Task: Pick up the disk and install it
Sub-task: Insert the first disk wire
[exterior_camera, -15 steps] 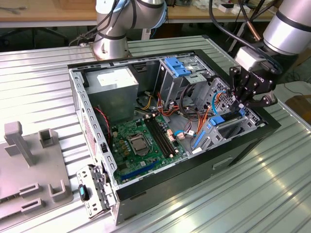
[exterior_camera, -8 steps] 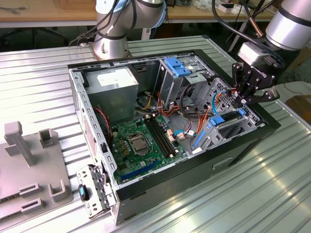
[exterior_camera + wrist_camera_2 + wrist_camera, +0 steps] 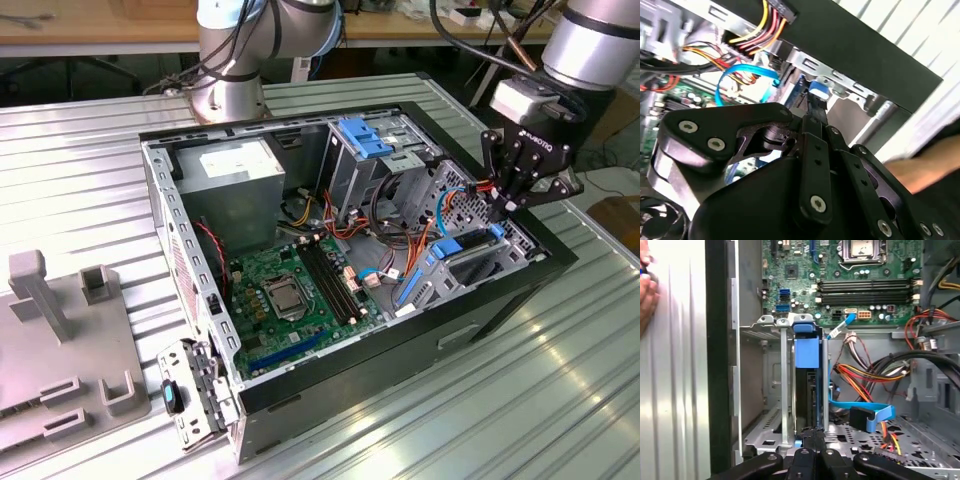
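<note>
The disk [image 3: 806, 390] stands on edge in a slot of the metal drive cage [image 3: 771, 390], at the open computer case's side toward the exterior view's right. It is a dark drive with a bright blue carrier tab [image 3: 806, 352] at the end toward the motherboard. My gripper [image 3: 812, 440] is at its near end, with the fingers drawn together on the disk's thin edge. In the second wrist view the gripper [image 3: 815, 117] points at the blue tab [image 3: 818, 90]. In the exterior view the gripper [image 3: 505, 205] hangs over the cage by the case's black rim.
The green motherboard [image 3: 290, 290] lies in the case floor and the power supply [image 3: 235, 180] sits at the back. A paler blue bracket [image 3: 362, 135] tops the rear bay. A blue cable [image 3: 865, 412] and orange-yellow wires [image 3: 865, 377] run beside the cage. A person's hand [image 3: 646, 290] rests outside the case. Grey fixtures [image 3: 60, 330] stand on the table.
</note>
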`<action>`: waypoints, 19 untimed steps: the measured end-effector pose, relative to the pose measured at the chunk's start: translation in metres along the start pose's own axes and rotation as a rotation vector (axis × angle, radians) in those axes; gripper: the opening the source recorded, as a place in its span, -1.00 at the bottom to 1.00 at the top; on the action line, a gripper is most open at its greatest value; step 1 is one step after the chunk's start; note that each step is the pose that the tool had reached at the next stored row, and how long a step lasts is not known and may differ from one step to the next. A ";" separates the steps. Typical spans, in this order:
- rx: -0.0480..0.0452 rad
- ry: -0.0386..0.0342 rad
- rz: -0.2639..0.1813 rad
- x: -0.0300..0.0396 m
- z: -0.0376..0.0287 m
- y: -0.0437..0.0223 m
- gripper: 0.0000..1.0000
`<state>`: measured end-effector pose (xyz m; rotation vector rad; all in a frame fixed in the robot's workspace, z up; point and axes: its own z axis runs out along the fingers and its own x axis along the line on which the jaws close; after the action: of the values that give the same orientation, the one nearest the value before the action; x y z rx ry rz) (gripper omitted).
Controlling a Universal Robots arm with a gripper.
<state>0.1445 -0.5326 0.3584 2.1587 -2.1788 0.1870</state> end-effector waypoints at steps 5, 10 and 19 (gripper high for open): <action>0.0011 0.0985 -0.004 -0.0124 -0.0016 -0.0012 -0.79; 0.0021 0.1800 -0.007 -0.0372 -0.0049 -0.0015 -0.79; 0.0160 0.1963 -0.065 -0.0591 -0.0079 -0.0019 -0.79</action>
<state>0.1468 -0.4730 0.3583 2.1156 -2.0047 0.3955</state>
